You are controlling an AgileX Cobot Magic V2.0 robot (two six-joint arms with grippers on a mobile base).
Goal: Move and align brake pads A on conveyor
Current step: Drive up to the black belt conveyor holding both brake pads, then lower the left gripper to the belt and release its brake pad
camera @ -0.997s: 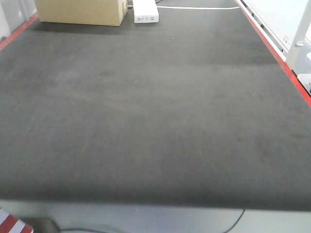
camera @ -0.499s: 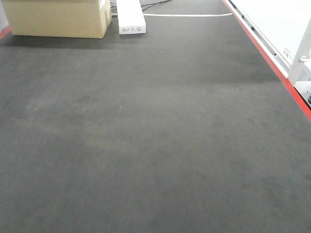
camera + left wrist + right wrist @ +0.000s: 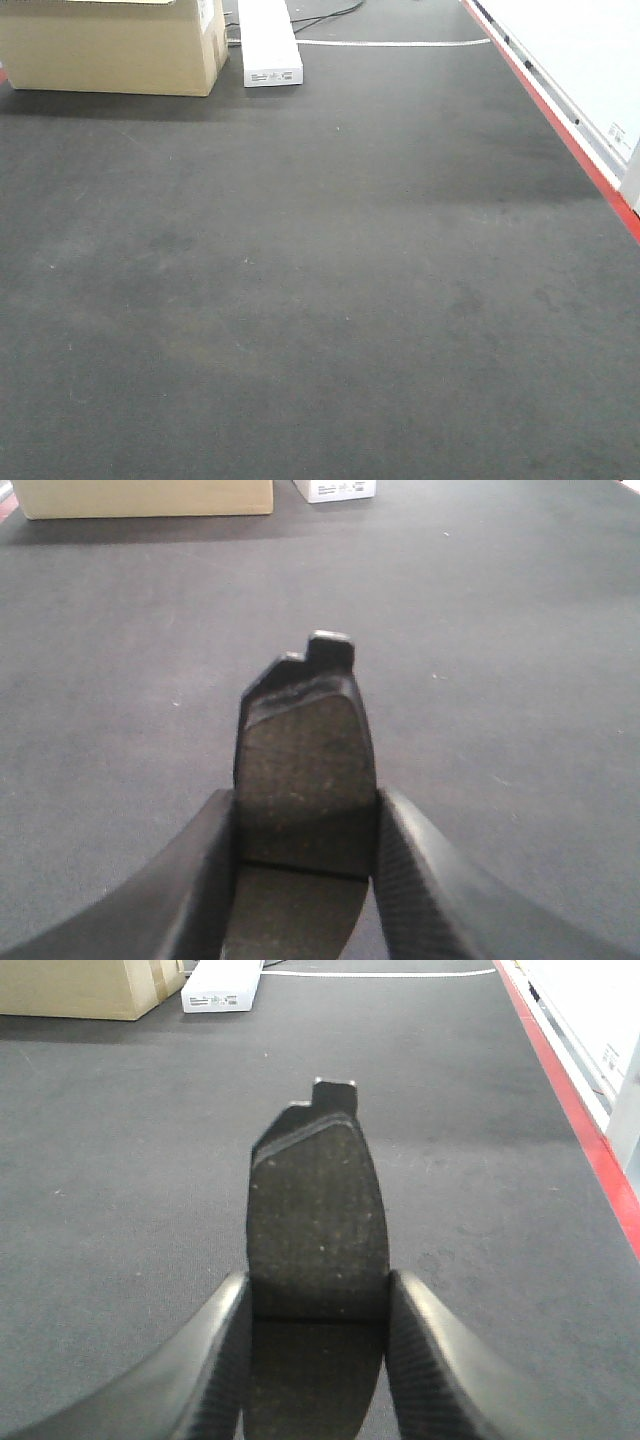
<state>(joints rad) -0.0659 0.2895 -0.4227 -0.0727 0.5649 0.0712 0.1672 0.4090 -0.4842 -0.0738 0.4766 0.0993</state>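
Left gripper (image 3: pixel 307 810): closed and empty above the conveyor (image 3: pixel 520 630).
Right gripper (image 3: pixel 318 1295): closed and empty.

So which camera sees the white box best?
The front-facing view: the white box shows its long top and front end. The right wrist view shows only its end part; the left wrist view only a cropped corner.

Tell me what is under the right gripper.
Only the dark conveyor belt shows around the closed fingers of the right gripper. The belt patch directly beneath is covered by the fingers themselves.
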